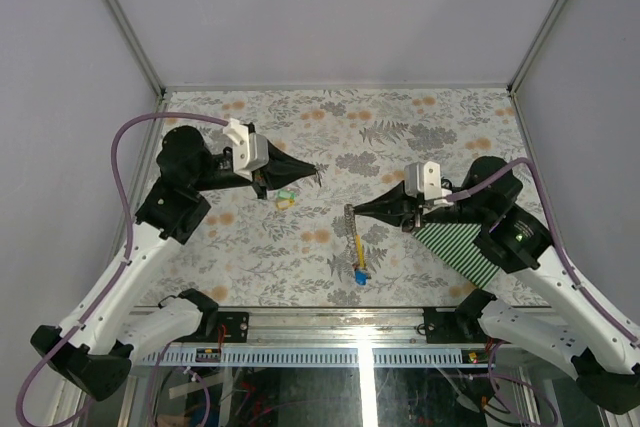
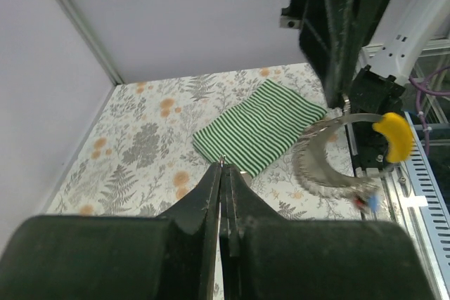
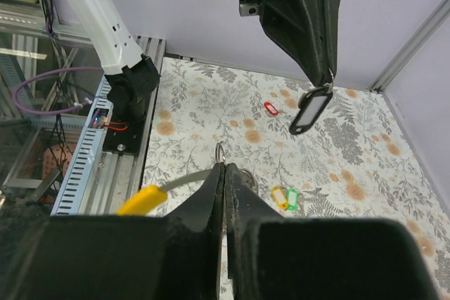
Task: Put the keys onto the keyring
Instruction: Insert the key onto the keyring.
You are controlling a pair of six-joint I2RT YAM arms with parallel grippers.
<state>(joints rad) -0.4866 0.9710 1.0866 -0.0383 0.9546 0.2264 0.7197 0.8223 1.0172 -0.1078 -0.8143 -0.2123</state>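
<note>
My right gripper (image 1: 351, 210) is shut on the top of the silvery keyring (image 1: 352, 232). The keyring hangs down with a yellow key (image 1: 357, 247) and a blue key (image 1: 358, 275) on it. In the left wrist view the keyring (image 2: 320, 173) curves below the right fingers, with the yellow key (image 2: 394, 135) on it. My left gripper (image 1: 316, 175) is shut on the small ring of a black-headed key (image 3: 309, 111), held above the table. A yellow key and a green key (image 1: 285, 198) lie under it. A red key (image 3: 271, 108) lies further off.
A green-and-white striped mat (image 1: 455, 247) lies under the right arm near the front right; it also shows in the left wrist view (image 2: 260, 123). Grey walls enclose the floral table (image 1: 400, 127) on three sides. A metal rail (image 1: 330, 322) runs along the near edge.
</note>
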